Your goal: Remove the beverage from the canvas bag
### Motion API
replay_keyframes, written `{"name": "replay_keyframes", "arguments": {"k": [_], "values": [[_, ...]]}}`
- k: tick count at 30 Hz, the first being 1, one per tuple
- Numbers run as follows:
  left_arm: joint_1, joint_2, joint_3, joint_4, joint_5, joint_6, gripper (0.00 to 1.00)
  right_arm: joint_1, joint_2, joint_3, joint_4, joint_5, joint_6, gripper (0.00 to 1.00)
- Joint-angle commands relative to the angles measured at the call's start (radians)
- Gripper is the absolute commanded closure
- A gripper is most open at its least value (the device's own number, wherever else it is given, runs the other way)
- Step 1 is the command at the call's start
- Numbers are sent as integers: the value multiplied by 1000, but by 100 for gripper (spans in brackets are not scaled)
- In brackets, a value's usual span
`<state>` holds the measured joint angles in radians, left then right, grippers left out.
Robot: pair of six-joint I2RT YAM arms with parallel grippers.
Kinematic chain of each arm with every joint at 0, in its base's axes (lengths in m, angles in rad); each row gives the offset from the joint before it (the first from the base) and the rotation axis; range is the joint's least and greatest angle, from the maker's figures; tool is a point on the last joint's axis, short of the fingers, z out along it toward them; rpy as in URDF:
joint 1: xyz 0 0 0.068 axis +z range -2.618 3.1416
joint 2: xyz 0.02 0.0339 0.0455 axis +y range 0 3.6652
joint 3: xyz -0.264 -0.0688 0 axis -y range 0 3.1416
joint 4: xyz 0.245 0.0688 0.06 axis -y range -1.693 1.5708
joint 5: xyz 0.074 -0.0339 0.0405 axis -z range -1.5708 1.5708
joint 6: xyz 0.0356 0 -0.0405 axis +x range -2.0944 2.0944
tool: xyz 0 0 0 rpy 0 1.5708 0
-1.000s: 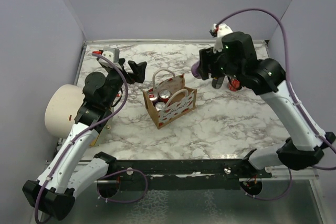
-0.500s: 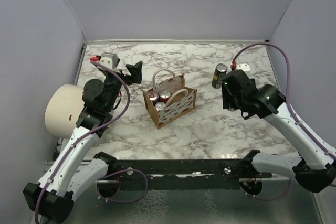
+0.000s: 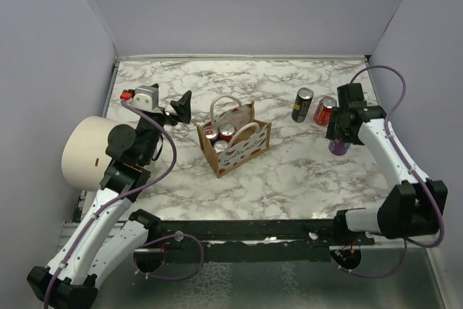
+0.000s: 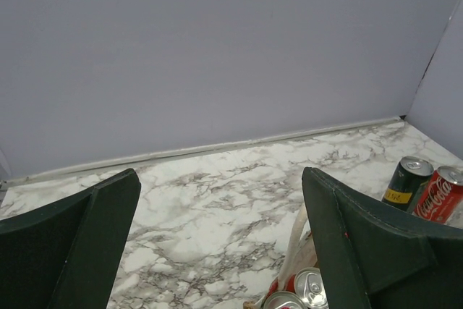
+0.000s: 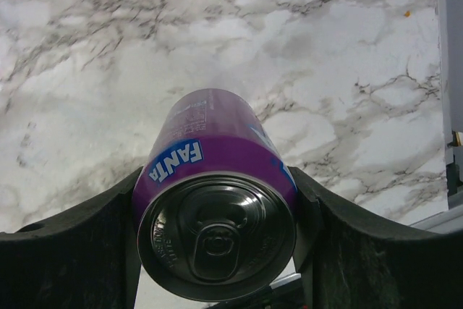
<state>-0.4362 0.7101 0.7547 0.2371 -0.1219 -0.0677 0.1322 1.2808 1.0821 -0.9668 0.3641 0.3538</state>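
Note:
The brown canvas bag [image 3: 233, 141] with white loop handles stands mid-table and holds red cans [image 3: 219, 134]; their tops show in the left wrist view [image 4: 312, 287]. My right gripper [image 3: 338, 141] is shut on a purple Fanta can [image 5: 215, 193], held above the table at the right side; the can shows under the wrist in the top view [image 3: 338, 147]. A dark can [image 3: 302, 104] and a red cola can [image 3: 324, 111] stand on the table behind it. My left gripper [image 3: 182, 105] is open and empty, up and to the left of the bag.
A large cream cylinder [image 3: 87, 151] lies at the left edge beside the left arm. Grey walls enclose the table on the back and both sides. In the left wrist view the dark can [image 4: 407, 183] and cola can [image 4: 443, 195] stand far right.
My right arm swung from high behind the bag out to the right and lowered with the purple can. The dark and red cans came into fuller view. My left gripper shifted slightly.

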Motion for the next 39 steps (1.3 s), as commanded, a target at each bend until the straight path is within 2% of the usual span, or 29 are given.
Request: {"name": "replay_keyframes", "arguments": {"k": [1,5,9,15,20,25,29,31,36,39], "values": [[-8,-21,-3,24,-2,12,3,-131,154,74,224,-76,-84,98],[-27,-23,0,16,-11,15,3,-196,320,184,284,-47,-123,98],[-49,-32,3,12,-6,24,3,-277,440,282,291,-129,-122,98],[-78,-31,2,10,-16,30,3,-294,545,393,284,-106,-159,98],[-92,-22,3,7,-16,33,3,-296,604,443,269,-175,-164,98],[-92,-20,3,7,-18,35,3,-296,614,419,261,-175,-167,97],[-85,-28,2,8,-18,36,3,-296,612,389,275,-165,-172,88],[-82,-28,2,8,-20,36,3,-296,617,394,268,-175,-173,78],[-81,-24,-1,13,-7,27,3,-296,605,405,259,-175,-186,45],[-81,-18,-2,13,-8,28,3,-296,590,427,240,-163,-187,33]]}}
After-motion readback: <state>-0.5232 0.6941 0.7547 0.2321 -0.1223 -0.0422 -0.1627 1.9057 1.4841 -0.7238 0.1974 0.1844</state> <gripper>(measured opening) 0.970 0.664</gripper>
